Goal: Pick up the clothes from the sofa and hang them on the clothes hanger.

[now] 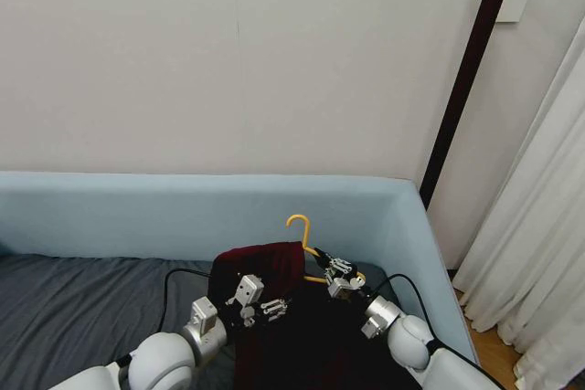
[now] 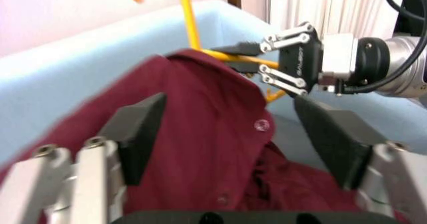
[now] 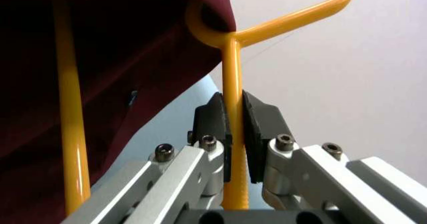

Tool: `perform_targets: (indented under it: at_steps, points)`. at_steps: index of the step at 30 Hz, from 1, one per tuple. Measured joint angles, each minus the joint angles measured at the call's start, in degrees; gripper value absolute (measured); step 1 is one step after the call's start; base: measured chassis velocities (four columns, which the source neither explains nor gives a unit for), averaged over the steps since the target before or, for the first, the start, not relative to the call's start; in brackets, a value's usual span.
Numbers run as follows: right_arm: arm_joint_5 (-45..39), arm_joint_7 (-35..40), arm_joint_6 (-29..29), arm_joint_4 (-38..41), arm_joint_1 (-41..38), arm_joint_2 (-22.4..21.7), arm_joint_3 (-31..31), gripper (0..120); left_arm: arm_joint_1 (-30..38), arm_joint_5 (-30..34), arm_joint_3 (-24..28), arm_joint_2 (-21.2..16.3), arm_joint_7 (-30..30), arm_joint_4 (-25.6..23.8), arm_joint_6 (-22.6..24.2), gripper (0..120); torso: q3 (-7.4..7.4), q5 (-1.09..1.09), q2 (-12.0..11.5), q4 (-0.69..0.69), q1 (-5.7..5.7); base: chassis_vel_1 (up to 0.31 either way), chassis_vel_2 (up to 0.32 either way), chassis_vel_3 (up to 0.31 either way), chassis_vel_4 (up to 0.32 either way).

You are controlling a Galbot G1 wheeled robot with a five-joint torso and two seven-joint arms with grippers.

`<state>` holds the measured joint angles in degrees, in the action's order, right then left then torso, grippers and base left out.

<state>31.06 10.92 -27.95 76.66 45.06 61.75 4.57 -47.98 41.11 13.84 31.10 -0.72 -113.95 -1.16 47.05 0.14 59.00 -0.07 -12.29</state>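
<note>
Right gripper (image 3: 233, 134): shut tight on a bare yellow bar of the hanger (image 3: 231, 69), pads flat on either side of it, just short of the junction where the hook bends off. Beyond that junction the dark red shirt (image 3: 113, 49) drapes over the hanger; a second yellow bar runs in under the cloth beside the gripper. Left gripper (image 2: 232, 102): spread wide and holding nothing, with the shirt lying in the gap and the pads apart from the cloth on both sides. Straight ahead of its fingertips you have the collar, and just past the collar the hanger's bare bar runs across toward the right gripper, which closes on it from the far side. Note for your next move: the relation that counts is that bare bar. Its long axis points from the collar to the right gripper, so the loose cloth has to travel that way, along the bar, not across it. Your left gripper is the free one and the nearer to the cloth; the right serves as the anchor. From the head camera both grippers sit close together over the shirt, the hook standing up past them toward the back of the sofa (image 1: 183, 216). Judgement: the hanging looks partly done.
</note>
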Motion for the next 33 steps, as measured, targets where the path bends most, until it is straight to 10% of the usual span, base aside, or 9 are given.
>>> perform_targets:
  at_steps: [11,23,33]
  points:
    - [7.4,2.7,-5.0,0.1,0.5,0.3,-3.0,5,2.6,6.4,-7.3,-7.7,-5.2,-1.7,0.0,111,0.0,0.01,0.0,-0.02,0.0,0.0,0.0,0.0,0.0]
    - [13.9,4.7,-7.7,-0.9,-2.1,2.4,-2.0,5,4.8,9.5,-8.3,-12.1,-19.1,5.1,-1.3,112,0.0,0.0,0.0,0.0,0.0,0.0,0.0,0.0,0.0]
    - [16.3,5.2,-8.9,-1.2,-2.2,2.7,-1.4,5,16.9,9.0,5.0,-7.2,-26.7,16.5,-2.3,94,0.01,0.0,0.0,-0.02,0.0,0.0,0.0,0.0,0.0]
